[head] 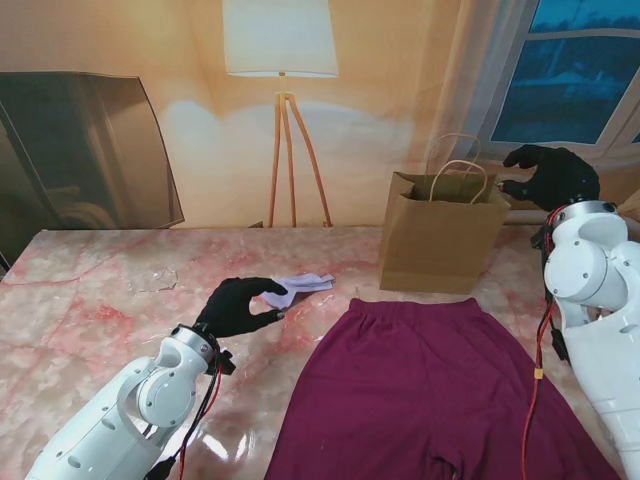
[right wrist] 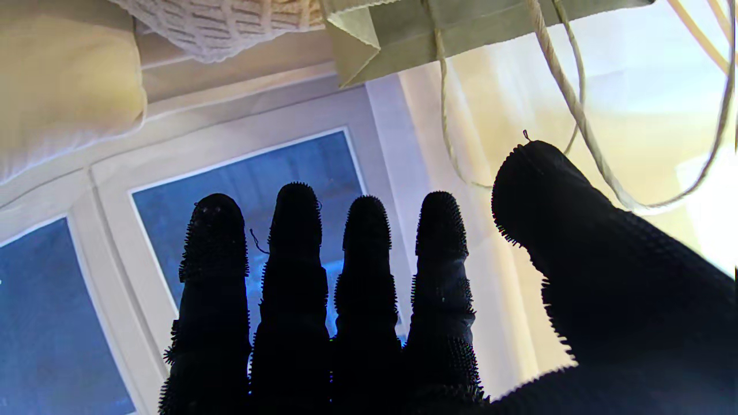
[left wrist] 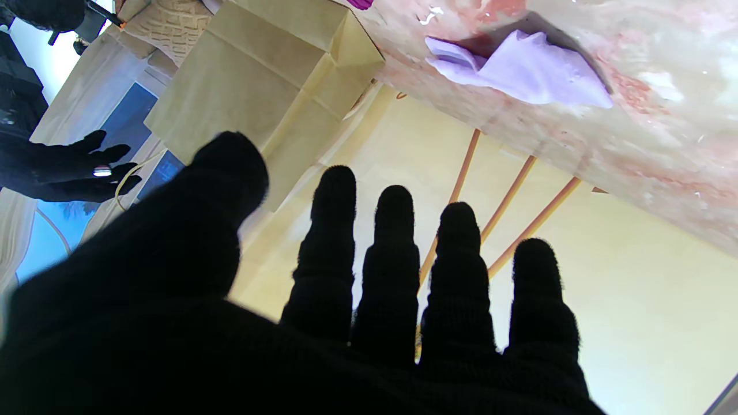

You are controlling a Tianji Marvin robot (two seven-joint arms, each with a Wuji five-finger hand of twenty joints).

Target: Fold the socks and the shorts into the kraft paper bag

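Observation:
Maroon shorts [head: 430, 385] lie spread flat on the marble table, nearer to me and right of centre. A pale lilac sock [head: 300, 287] [left wrist: 519, 69] lies crumpled left of the bag. The kraft paper bag [head: 440, 230] [left wrist: 248, 80] stands upright and open behind the shorts, its rope handles [right wrist: 571, 98] raised. My left hand [head: 237, 305] [left wrist: 357, 276] hovers just short of the sock, fingers spread, holding nothing. My right hand [head: 552, 175] [right wrist: 357, 276] is raised beside the bag's right rim near the handles, fingers extended and empty.
A floor lamp [head: 285, 110] and a window backdrop [head: 575, 70] stand behind the table. A dark curved panel [head: 80, 160] is at the far left. A clear film scrap [head: 150, 278] lies on the table's left part.

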